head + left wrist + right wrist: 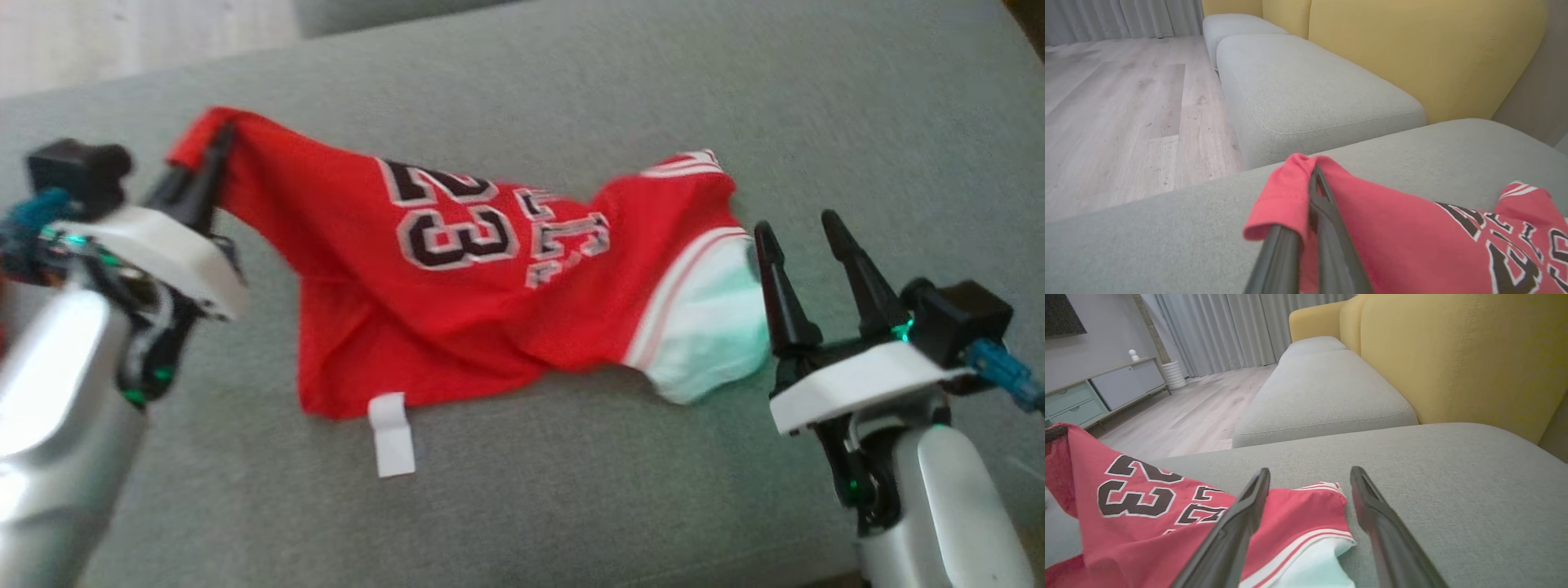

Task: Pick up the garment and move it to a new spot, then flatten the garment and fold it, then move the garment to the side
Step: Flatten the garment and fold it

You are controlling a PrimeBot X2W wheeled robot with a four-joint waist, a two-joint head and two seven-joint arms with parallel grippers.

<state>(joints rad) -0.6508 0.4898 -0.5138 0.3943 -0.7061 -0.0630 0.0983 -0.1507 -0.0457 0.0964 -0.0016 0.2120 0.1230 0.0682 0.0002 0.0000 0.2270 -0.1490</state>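
One corner of the garment (457,327) is hanging pinched in the left gripper (220,135), the rest lying rumpled on the sofa cushion (571,506). The right gripper (798,224), spread wide beside the white-trimmed end, should be taking a matching hold before stretching.

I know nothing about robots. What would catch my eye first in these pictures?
A red jersey with a big 23 lies rumpled on a grey cushion. One corner is lifted off the cushion, pinched in the left gripper. The right gripper stands open and holds nothing, beside the jersey's white-trimmed end, and a yellow sofa back rises behind.
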